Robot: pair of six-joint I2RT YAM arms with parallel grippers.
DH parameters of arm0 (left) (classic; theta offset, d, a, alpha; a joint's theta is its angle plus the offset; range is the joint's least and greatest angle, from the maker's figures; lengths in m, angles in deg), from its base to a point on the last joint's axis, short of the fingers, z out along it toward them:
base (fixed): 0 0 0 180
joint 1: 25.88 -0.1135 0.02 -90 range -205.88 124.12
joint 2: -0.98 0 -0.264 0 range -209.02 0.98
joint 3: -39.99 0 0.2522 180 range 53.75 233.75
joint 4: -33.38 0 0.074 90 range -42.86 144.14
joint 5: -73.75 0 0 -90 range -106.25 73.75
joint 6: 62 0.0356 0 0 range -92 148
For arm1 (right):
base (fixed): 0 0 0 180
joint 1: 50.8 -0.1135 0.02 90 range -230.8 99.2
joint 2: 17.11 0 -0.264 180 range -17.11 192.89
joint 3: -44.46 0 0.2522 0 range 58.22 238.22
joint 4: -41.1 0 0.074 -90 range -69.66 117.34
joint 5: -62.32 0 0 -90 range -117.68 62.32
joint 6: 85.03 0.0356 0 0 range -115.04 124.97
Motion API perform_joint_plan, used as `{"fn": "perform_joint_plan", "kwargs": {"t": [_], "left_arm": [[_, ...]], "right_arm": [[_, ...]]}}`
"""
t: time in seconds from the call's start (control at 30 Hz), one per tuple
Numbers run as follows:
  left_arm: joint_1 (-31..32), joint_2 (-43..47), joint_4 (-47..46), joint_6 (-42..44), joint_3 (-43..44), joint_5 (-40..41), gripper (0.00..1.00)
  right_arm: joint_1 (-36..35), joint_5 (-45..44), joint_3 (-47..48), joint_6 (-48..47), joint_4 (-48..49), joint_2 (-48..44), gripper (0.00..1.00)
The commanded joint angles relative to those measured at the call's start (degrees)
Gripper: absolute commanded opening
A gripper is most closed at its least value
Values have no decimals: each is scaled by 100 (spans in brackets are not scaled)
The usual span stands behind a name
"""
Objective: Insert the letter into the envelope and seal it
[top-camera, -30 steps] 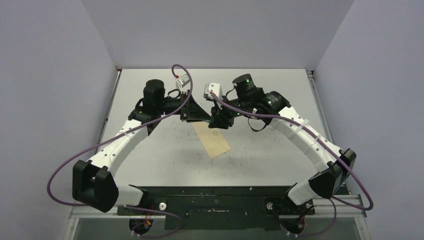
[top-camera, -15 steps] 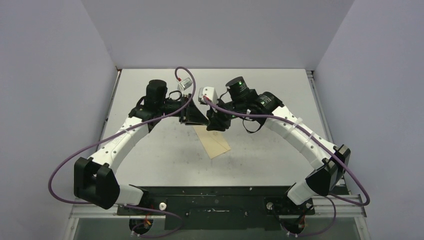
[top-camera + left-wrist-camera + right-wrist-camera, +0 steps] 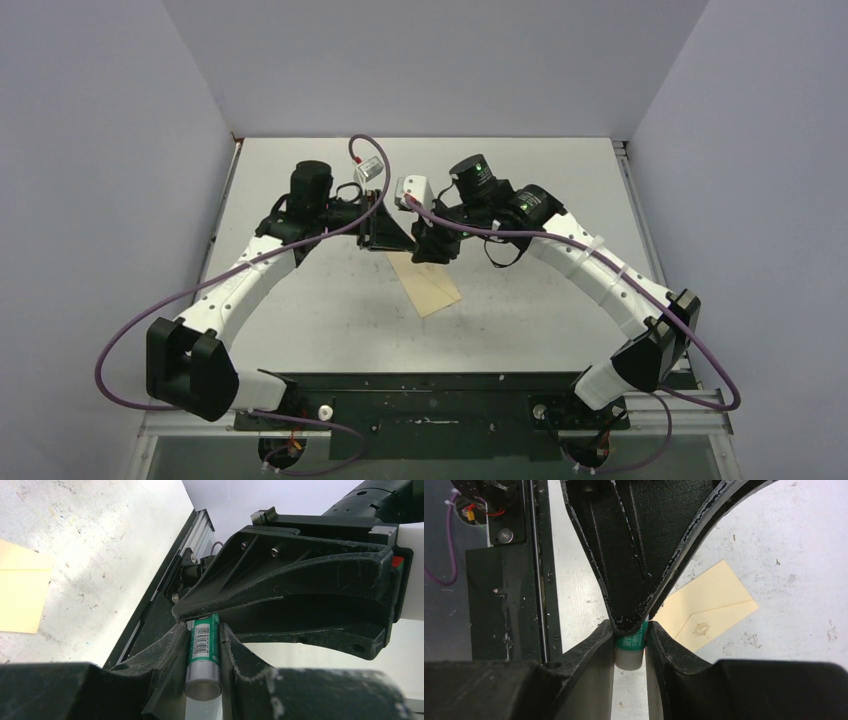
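The pale tan envelope (image 3: 428, 280) lies flat on the table (image 3: 540, 180), flap folded down, with a small ornate mark on it in the right wrist view (image 3: 709, 605); its corner shows in the left wrist view (image 3: 20, 595). The letter is out of view. My left gripper (image 3: 390, 234) and right gripper (image 3: 424, 241) meet tip to tip high above the envelope's far end. Both are shut on one green-labelled glue stick (image 3: 203, 645): the left gripper (image 3: 204, 652) holds its grey end, the right gripper (image 3: 630, 647) holds its pale end (image 3: 629, 656).
The black base rail (image 3: 430, 400) runs along the near edge. Grey walls close in on the left, right and back. Purple cables loop from both arms.
The right gripper has barely moved and is still up against the left gripper. In the last half second almost nothing has moved. The envelope has stayed in place.
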State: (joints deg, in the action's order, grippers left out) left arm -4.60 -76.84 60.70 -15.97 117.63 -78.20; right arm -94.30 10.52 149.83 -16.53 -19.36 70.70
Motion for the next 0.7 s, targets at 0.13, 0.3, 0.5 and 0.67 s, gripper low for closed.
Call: {"fn": "perform_joint_plan", "kwargs": {"t": [0.13, 0.3, 0.5, 0.67], "left_arm": [[-98, 330, -32, 95, 0, 182, 0], [-207, 454, -1363, -898, -437, 834, 0], [-311, 555, -2006, -1274, -787, 1605, 0], [-344, 521, -2162, -1281, -881, 1729, 0]], "right_arm": [[60, -423, 14, 300, 472, -201, 66], [416, -98, -191, 846, 829, -515, 94], [1640, -423, -1162, 2658, 1976, -1191, 95], [2871, -1893, -1788, 4045, 1859, -1282, 95]]}}
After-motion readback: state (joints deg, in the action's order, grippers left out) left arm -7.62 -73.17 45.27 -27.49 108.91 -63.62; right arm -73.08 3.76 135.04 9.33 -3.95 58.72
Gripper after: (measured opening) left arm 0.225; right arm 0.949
